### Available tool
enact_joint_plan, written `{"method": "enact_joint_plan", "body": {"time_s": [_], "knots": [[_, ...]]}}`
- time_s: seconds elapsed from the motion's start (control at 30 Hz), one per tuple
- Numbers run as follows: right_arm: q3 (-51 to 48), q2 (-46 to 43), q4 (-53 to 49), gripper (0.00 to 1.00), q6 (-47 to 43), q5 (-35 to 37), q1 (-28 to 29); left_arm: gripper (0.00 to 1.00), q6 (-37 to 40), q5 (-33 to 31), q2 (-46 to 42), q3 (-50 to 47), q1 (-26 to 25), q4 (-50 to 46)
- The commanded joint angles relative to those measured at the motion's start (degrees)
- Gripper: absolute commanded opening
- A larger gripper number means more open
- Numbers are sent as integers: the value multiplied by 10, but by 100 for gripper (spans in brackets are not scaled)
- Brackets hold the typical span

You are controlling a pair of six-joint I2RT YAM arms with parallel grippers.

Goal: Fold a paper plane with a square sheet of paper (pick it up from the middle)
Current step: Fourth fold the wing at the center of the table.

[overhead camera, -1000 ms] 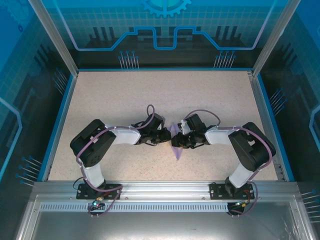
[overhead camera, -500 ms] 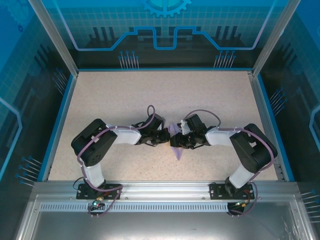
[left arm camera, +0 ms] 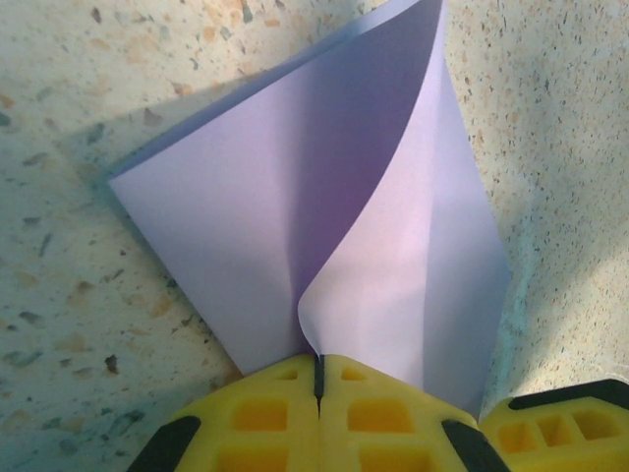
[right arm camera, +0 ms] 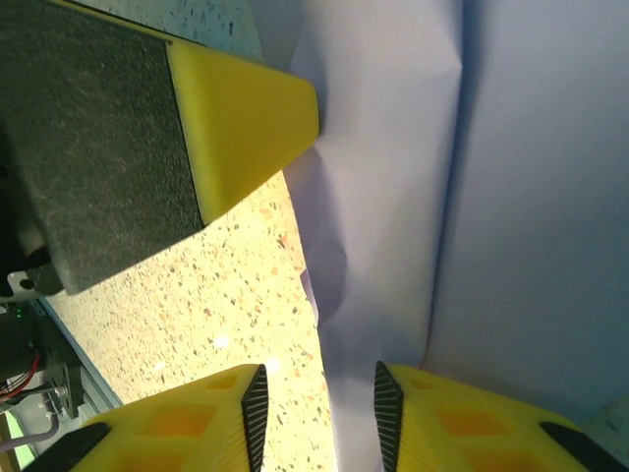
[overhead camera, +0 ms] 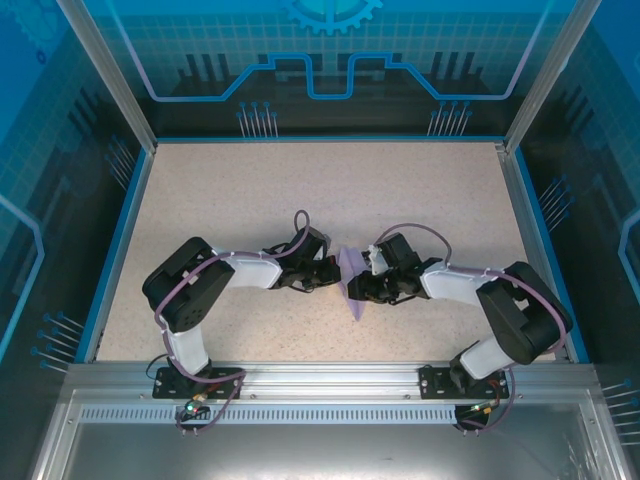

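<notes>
The pale lilac sheet of paper point(overhead camera: 351, 265) stands folded into a narrow pointed shape between my two grippers at mid-table. In the left wrist view the paper point(left arm camera: 275, 197) rises as two leaves from a crease, and my left gripper point(left arm camera: 319, 362) is shut on its curled lower edge. My left gripper point(overhead camera: 335, 278) reaches it from the left. My right gripper point(overhead camera: 362, 288) comes in from the right. Its jaws point(right arm camera: 319, 393) stand apart, with the paper's point(right arm camera: 521, 197) edge lying loose between them and touching the right fingertip. The left gripper's yellow finger point(right arm camera: 246, 113) presses the sheet at upper left.
The speckled beige table point(overhead camera: 250, 200) stretches wide beyond and beside the arms, bordered by a blue rim point(overhead camera: 110, 250) and transparent walls. A metal rail point(overhead camera: 320, 385) with the arm bases runs along the near edge. The right gripper's yellow finger point(left arm camera: 565, 423) sits beside the left fingers.
The right arm's elbow has swung outward to the right and its gripper has shifted slightly nearer along the paper. The left arm and the paper have stayed put.
</notes>
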Motion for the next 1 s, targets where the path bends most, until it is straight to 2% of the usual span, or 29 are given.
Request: {"method": "enact_joint_plan", "body": {"time_s": [0.0, 0.2, 0.43, 0.97], "knots": [[-11, -22, -29, 33, -6, 7, -4, 0, 22, 0, 16, -10, 11, -17], [-14, -17, -26, 22, -6, -3, 0, 0, 22, 0, 21, -11, 12, -15], [0, 0, -33, 18, -14, -3, 13, 0, 23, 1, 22, -12, 11, -16], [11, 34, -13, 18, -13, -9, 32, 0, 22, 5, 30, -18, 12, -11]]}}
